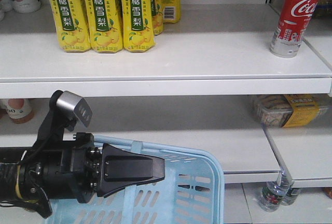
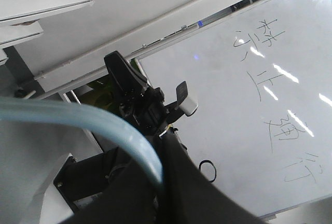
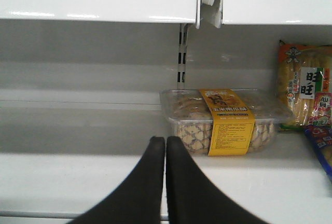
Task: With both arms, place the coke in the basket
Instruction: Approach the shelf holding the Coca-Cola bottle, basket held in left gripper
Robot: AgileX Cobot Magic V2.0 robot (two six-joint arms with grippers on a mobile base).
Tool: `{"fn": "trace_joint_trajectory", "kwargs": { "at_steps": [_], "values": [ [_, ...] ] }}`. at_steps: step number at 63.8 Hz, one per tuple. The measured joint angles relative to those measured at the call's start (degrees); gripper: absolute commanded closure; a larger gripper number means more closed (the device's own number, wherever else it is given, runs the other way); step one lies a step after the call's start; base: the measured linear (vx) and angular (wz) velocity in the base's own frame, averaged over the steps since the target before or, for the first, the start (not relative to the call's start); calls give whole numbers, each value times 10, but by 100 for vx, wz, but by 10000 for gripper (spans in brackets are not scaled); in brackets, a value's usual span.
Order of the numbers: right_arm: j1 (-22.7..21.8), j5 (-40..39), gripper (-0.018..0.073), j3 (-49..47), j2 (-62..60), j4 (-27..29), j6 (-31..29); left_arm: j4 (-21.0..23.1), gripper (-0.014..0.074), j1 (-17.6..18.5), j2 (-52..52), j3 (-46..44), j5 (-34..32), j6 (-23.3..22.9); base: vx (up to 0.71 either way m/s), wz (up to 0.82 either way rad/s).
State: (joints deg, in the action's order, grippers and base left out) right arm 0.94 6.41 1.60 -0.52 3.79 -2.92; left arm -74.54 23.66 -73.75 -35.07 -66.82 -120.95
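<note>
The coke (image 1: pixel 293 19) stands on the upper worktop (image 1: pixel 207 58), up and right of the basket (image 1: pixel 210 164). Left pincer (image 2: pixel 163 175) looks clamped on the basket's handle, right pincer (image 3: pixel 166 146) is closed, empty.

We log coke (image 1: pixel 293 14) at 2 o'clock red with white script, silver base; basket (image 1: pixel 171 203) at 6 pale blue, slotted; cartons (image 1: pixel 105 16) at 11 yellow, green panels

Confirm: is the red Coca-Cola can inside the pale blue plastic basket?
No: the tall red Coca-Cola can stands on the upper white shelf, outside the pale blue basket.
</note>
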Motion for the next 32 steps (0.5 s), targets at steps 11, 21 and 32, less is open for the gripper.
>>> {"fn": "trace_joint_trajectory", "kwargs": {
  "at_steps": [11,21,32],
  "values": [
    [0,0,564,0,0,0,0,0,603,0,0,0,0,0,0,0],
    [0,0,564,0,0,0,0,0,603,0,0,0,0,0,1,-3],
    [0,0,564,0,0,0,0,0,603,0,0,0,0,0,1,-3]
  ]
}}
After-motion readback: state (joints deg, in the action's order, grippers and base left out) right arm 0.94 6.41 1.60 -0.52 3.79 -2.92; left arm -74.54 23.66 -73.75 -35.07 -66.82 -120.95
